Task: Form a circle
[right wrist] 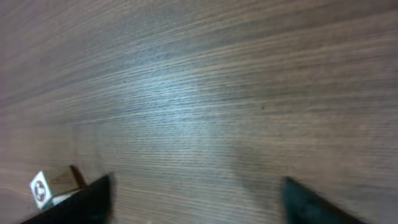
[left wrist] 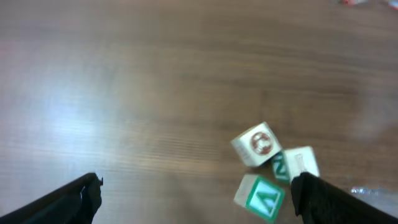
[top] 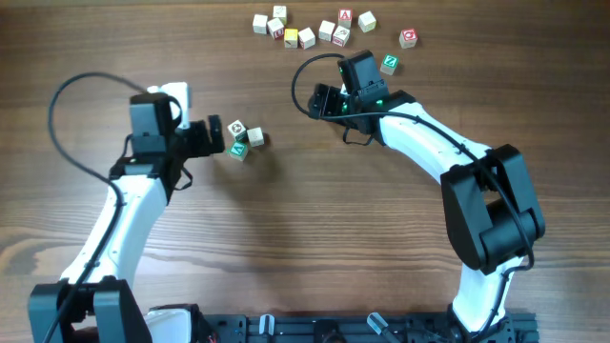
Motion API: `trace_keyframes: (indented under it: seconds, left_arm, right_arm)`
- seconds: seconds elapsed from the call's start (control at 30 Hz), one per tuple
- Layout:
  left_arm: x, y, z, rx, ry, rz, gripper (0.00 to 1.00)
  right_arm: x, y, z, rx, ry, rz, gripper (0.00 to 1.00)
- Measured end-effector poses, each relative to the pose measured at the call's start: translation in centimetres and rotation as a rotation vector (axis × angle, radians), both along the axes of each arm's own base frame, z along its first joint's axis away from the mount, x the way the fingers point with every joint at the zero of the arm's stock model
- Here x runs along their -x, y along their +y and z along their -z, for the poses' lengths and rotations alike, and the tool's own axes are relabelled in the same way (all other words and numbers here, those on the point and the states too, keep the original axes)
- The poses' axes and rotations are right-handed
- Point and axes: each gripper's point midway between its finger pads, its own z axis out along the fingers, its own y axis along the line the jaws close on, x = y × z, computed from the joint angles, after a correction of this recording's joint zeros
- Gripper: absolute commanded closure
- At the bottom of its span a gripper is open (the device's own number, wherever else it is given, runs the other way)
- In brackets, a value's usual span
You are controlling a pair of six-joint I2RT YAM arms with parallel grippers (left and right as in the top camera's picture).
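Status: task at an early stage.

1. The circle (top: 245,139) consists of three cubes in a tight group on the desk (top: 315,219), left of centre. The three touch or nearly touch. They form a clump, not a closed ring.
2. The left claw (left wrist: 196,186) is released, with its jaws spread wide. Nothing is held. In the left wrist view the group lies just inside the right-hand finger, and one pale cube sits against that finger or just beside it.
3. The right claw (right wrist: 196,186) is also released. Its jaws stand apart over bare desk, with nothing between them. It is positioned near the far edge, well apart from the circle.
4. The spare cubes (top: 327,30) lie scattered along the far edge, ten or so. A lone cube (top: 389,65) sits nearest the right claw. The right wrist view shows one cube just outside a finger. It is probably one from the circle, but the view is too blurred to confirm.

Remaining work, as judged: most cubes are not yet placed. Each must be brought from the far edge and set beside the group until a ring closes.
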Motion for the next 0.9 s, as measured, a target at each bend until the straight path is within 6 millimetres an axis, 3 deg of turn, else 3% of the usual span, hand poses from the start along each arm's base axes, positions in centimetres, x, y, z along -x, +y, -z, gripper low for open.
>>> trace_keyframes:
  seconds: [0.13, 0.2, 0.27, 0.37, 0.47, 0.9]
  left_arm:
    - [0.4, 0.5, 0.9, 0.087, 0.042, -0.105, 0.00]
    - [0.4, 0.5, 1.8, 0.127, 0.070, -0.149, 0.00]
    - [0.6, 0.5, 3.2, 0.168, 0.112, -0.205, 0.00]
    - [1.2, 0.9, 5.8, 0.218, 0.190, -0.327, 0.00]
    - [1.8, 1.6, 7.5, 0.235, 0.237, -0.449, 0.00]
    - [2.4, 5.9, 7.8, 0.332, 0.211, -0.773, 0.00]
  right_arm:
    - [0.5, 0.7, 0.1, -0.004, 0.008, -0.021, 0.78]
    - [0.9, 1.4, 0.1, 0.004, 0.001, -0.050, 0.91]
    - [1.2, 2.5, -0.1, 0.007, -0.019, -0.084, 0.95]
    - [1.3, 4.4, -0.3, 0.004, -0.070, -0.145, 0.96]
    - [1.6, 5.1, 1.4, 0.018, -0.057, -0.171, 0.95]
    - [2.8, 9.0, 2.8, -0.115, -0.031, -0.266, 0.95]
